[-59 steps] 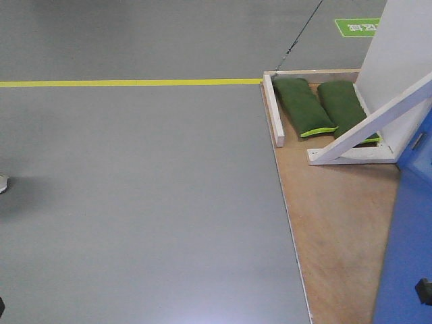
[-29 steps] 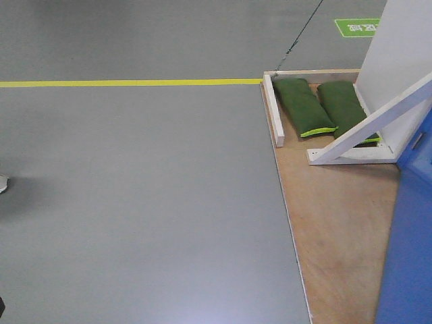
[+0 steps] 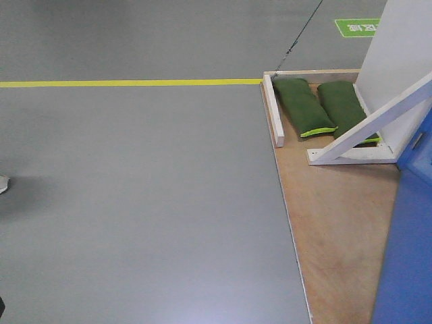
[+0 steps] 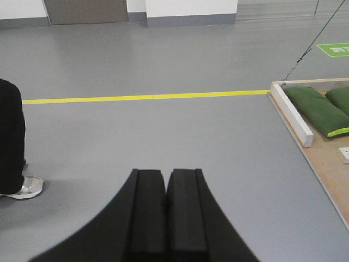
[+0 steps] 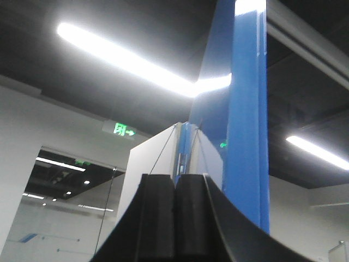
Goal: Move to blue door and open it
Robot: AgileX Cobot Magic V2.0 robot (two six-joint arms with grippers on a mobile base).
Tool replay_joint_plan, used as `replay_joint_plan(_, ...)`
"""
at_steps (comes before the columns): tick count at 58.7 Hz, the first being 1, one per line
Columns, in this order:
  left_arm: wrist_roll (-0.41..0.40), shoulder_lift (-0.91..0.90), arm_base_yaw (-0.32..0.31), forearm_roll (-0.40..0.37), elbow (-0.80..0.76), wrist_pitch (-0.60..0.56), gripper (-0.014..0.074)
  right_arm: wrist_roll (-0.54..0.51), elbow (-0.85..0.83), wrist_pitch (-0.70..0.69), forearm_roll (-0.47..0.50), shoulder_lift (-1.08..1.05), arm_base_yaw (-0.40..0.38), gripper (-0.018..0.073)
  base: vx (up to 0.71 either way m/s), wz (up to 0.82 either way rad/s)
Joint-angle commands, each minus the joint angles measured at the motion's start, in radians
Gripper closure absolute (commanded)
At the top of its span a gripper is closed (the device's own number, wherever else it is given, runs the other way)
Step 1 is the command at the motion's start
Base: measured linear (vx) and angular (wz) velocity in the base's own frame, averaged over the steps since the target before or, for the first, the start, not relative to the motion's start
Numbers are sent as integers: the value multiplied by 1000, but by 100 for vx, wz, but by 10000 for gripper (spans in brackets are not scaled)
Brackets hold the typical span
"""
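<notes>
Floor (image 3: pixel 135 202): grey and open to the left and ahead. The yellow line (image 3: pixel 135 83) sits where it did a second ago, so the base has hardly moved.
Door (image 3: pixel 408 250): blue, at the far right, standing on the worktop. Its edge has barely shifted. A small dark part that showed low against it a second ago is now out of view. No handle is in sight, so I judge the approach unfinished.
Worktop (image 3: pixel 337 216): low plywood base. Its left lip is an edge the wheels should mind.
Frame (image 3: pixel 378 121): white slanting brace just beside the door, narrowing the room there.
Sandbags (image 3: pixel 304 104): two green ones, side by side in the far corner.
Person (image 4: pixel 11 136): far left, well apart.
Left fingers (image 4: pixel 150 213): pressed together, empty, over bare floor.
Right fingers (image 5: pixel 158 218): pressed together, empty, aimed up near the door's glossy edge. I cannot tell if they touch it.
</notes>
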Motion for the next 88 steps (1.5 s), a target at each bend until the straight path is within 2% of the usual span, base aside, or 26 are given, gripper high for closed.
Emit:
replay_joint_plan(1, -7, -14, -2, -3, -21, -82, 524, -4, -93, 9, 36, 84, -43, 551, 0, 0)
replay_joint_plan(6, -7, -14, -2, -3, -21, -82, 524, -4, -89, 51, 105, 113, -81, 551, 0, 0)
replay_joint_plan(10, -7, -14, -2, -3, -21, -82, 524, -4, -42, 49, 196, 118, -122, 551, 0, 0)
replay_joint_plan(23, -7, -14, -2, -3, -21, -82, 524, -4, 236, -15, 592, 40, -326, 551, 0, 0)
replay_joint_plan(27, -7, -14, -2, -3, -21, -82, 524, -4, 312, -16, 679, -16, -390, 551, 0, 0)
replay_joint_plan(41, -7, -14, -2, -3, -21, -82, 524, -4, 432, -48, 770, -151, -518, 551, 0, 0)
replay_joint_plan(50, -7, -14, -2, -3, -21, -82, 524, -4, 452, -96, 873, -179, -657, 551, 0, 0)
replay_joint_plan(55, -7, -14, -2, -3, -21, -82, 524, -4, 465, -129, 976, -179, -754, 551, 0, 0)
replay_joint_plan(60, -7, -14, -2, -3, -21, -82, 524, -4, 489, -155, 1135, -177, -861, 551, 0, 0)
replay_joint_plan(68, -7, -14, -2, -3, -21, -82, 524, -4, 550, -162, 1326, -177, -984, 551, 0, 0)
replay_joint_plan(79, -7, -14, -2, -3, -21, -82, 524, -4, 629, -166, 1416, -177, -1079, 551, 0, 0)
replay_joint_plan(88, -7, -14, -2, -3, -21, -82, 524, -4, 665, -176, 1445, -154, -1113, 551, 0, 0)
